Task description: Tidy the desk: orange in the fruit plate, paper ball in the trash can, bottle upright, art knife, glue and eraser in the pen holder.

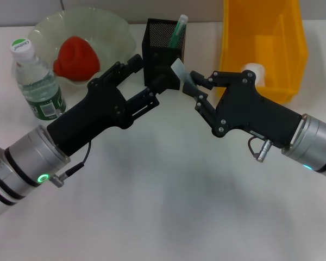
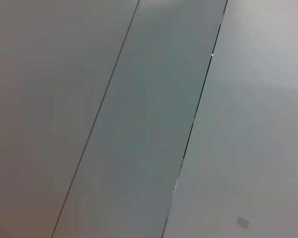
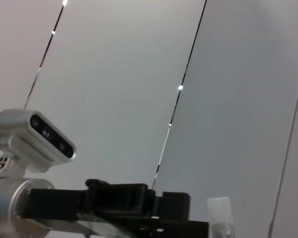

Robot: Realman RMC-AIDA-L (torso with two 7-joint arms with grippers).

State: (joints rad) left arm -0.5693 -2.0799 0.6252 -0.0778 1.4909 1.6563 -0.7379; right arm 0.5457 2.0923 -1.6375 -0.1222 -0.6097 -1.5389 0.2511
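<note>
Head view: right gripper (image 1: 191,82) pinches the glue (image 1: 180,71) just right of the pen holder (image 1: 164,44); left gripper (image 1: 152,73) spread around the holder's lower front. Art knife (image 1: 177,30) stands inside — orange (image 1: 76,58) in fruit plate (image 1: 117,30) to its left, bottle (image 1: 37,80) upright further left, trash can (image 1: 266,43) right.
Left wrist view: only blank panels.
Right wrist view: the glue tip shows beside the left arm (image 3: 114,206) — nothing else of the task.

Head view: high, angled forward and down over the white desk (image 1: 163,217), both arms entering from 7 and 4 o'clock, close range. Left wrist view: faces up at pale wall panels (image 2: 149,119) only. Right wrist view: also tilted up at panels, catching the left gripper (image 3: 139,208) and the left wrist camera (image 3: 37,141), an overlap with the head view.
</note>
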